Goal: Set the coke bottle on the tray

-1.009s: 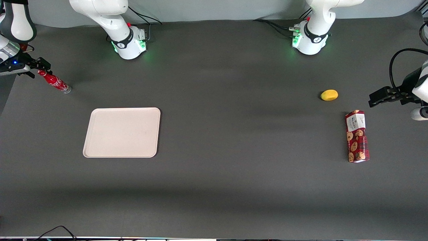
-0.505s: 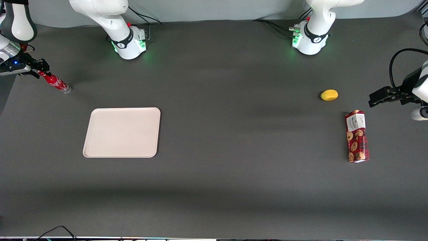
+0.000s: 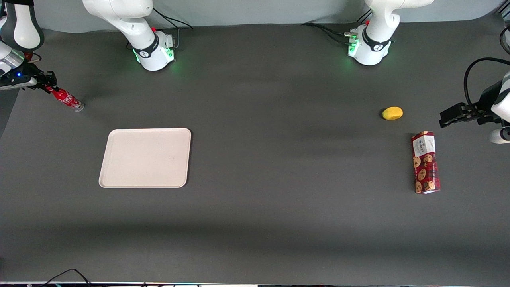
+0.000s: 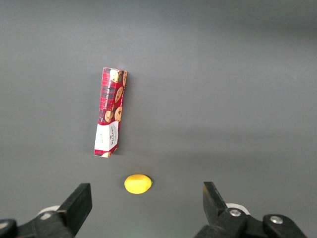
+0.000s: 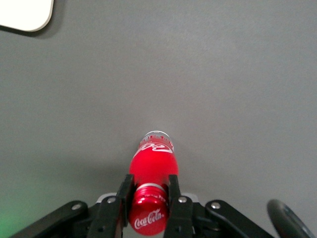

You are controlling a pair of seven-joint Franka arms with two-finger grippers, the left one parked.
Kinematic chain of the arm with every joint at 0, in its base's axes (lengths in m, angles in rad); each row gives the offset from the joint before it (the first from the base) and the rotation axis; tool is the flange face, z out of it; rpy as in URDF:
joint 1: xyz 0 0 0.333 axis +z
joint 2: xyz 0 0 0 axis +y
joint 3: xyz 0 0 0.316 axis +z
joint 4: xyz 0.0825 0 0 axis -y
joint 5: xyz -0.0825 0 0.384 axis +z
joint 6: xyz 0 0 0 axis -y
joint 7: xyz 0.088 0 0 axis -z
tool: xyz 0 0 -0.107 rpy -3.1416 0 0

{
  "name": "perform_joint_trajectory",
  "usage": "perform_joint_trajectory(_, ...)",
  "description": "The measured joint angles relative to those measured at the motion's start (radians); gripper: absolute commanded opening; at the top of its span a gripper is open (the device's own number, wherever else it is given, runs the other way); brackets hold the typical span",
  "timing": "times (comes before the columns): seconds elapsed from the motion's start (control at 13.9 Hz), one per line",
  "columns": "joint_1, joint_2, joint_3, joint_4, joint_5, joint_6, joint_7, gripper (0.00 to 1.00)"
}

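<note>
The coke bottle (image 3: 68,100), slim and red with white script, stands on the dark table near the working arm's end, farther from the front camera than the tray (image 3: 145,157). The right gripper (image 3: 48,85) sits over the bottle's top. In the right wrist view the gripper (image 5: 149,184) has its two black fingers (image 5: 125,192) pressed against both sides of the neck just under the red cap, shut on the coke bottle (image 5: 151,166). The bottle's clear base rests on the table. One rounded corner of the cream tray (image 5: 25,12) shows in that view.
A red cookie box (image 3: 425,162) lies flat toward the parked arm's end of the table, with a small yellow fruit (image 3: 392,113) a little farther from the front camera. Both also show in the left wrist view: the box (image 4: 110,119) and the fruit (image 4: 137,183).
The right gripper has closed around the bottle's cap, which now is hidden between its fingers in the front view. The bottle's base has stayed in place.
</note>
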Motion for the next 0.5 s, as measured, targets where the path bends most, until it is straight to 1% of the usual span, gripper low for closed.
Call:
perform_joint_trajectory(0.14, 0.006, -0.003, 0.02, 0.037, 0.0, -0.075, 0.0, 0.0)
perform_joint_trajectory(0.22, 0.008, -0.008, 0.047, 0.07, 0.0, -0.126, 0.0, 0.0)
perform_joint_trajectory(0.36, 0.009, -0.019, 0.129, 0.169, 0.001, -0.253, 0.004, 0.0)
perform_joint_trajectory(0.5, 0.011, -0.028, 0.237, 0.287, 0.011, -0.382, 0.031, 0.0)
